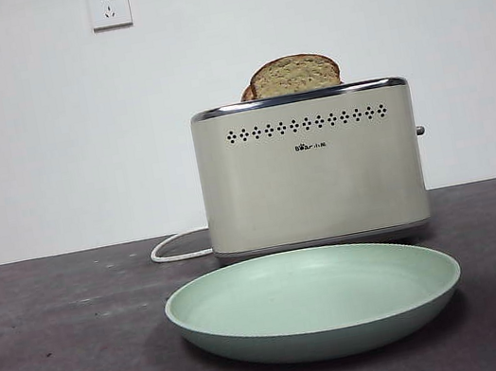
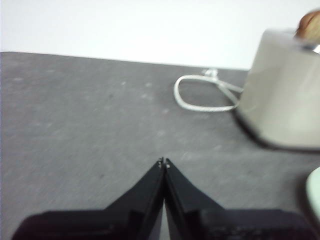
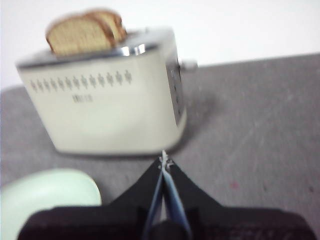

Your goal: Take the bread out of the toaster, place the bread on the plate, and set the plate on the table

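Nothing lifted yet: bread (image 1: 295,74) sits up in the toaster (image 1: 311,170), brown top poking out of the near slot, with a second slice (image 1: 248,93) peeking out just behind. Toaster near the middle of the worktop (image 1: 66,352), a bit to the right, white cord (image 1: 179,247) curling off to the left. Plate (image 1: 315,301) flat on the worktop just in front of the toaster, nothing on it. Neither arm showing in the front view. Left gripper (image 2: 164,162) hanging over bare worktop to the left of the toaster, fingers pressed tight together, holding nothing. Right gripper (image 3: 165,161) hanging near the toaster's front right corner, by the side lever (image 3: 189,63), fingers also squeezed together and holding nothing. First job, most likely: get the bread out. Best done by opening the fingers wide first, then coming straight down over the near slice only. Good to pinch the brown top on its two flat faces, not the thin edge, and not to grab both slices. Soft squeeze, since bread can crush or crumble. Straight pull up, so no rubbing on the shiny rim. Plate close by, so only a short trip after that.
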`<action>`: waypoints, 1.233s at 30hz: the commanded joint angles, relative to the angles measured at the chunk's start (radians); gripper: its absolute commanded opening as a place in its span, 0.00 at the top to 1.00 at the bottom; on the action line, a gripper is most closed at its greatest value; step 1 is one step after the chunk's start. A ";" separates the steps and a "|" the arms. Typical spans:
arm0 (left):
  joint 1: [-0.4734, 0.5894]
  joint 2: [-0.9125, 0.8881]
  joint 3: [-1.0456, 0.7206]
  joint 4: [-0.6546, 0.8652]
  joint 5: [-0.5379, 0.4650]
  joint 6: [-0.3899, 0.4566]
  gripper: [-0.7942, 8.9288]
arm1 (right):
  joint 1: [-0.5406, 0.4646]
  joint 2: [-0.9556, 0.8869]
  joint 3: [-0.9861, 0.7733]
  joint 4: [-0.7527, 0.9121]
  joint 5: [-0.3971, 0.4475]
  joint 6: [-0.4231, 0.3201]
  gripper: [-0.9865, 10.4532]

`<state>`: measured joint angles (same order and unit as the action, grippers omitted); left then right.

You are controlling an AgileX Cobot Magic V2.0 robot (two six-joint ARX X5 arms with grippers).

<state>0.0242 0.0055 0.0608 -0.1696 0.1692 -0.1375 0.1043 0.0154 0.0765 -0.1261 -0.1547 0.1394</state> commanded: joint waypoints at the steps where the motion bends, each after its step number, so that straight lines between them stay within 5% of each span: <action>1: 0.003 -0.002 0.062 -0.004 0.022 -0.061 0.93 | 0.001 0.023 0.051 0.013 0.002 0.076 0.92; 10: 0.002 0.083 0.316 -0.164 0.138 -0.073 0.93 | 0.001 0.222 0.323 -0.126 -0.072 0.100 0.92; 24: 0.002 0.354 0.700 -0.497 0.475 0.001 0.93 | 0.002 0.621 0.880 -0.793 -0.323 -0.137 0.92; 33: 0.001 0.425 0.832 -0.609 0.516 0.041 0.91 | 0.002 0.661 0.935 -0.871 -0.368 -0.182 0.89; 35: 0.001 0.426 0.842 -0.607 0.516 0.041 0.80 | 0.002 0.661 0.935 -0.871 -0.367 -0.182 0.76; 37: 0.001 0.428 0.844 -0.599 0.516 0.039 0.54 | 0.002 0.661 0.935 -0.871 -0.367 -0.181 0.56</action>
<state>0.0242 0.4339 0.9043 -0.7757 0.6834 -0.1127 0.1047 0.6781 1.0061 -0.9993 -0.5179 -0.0341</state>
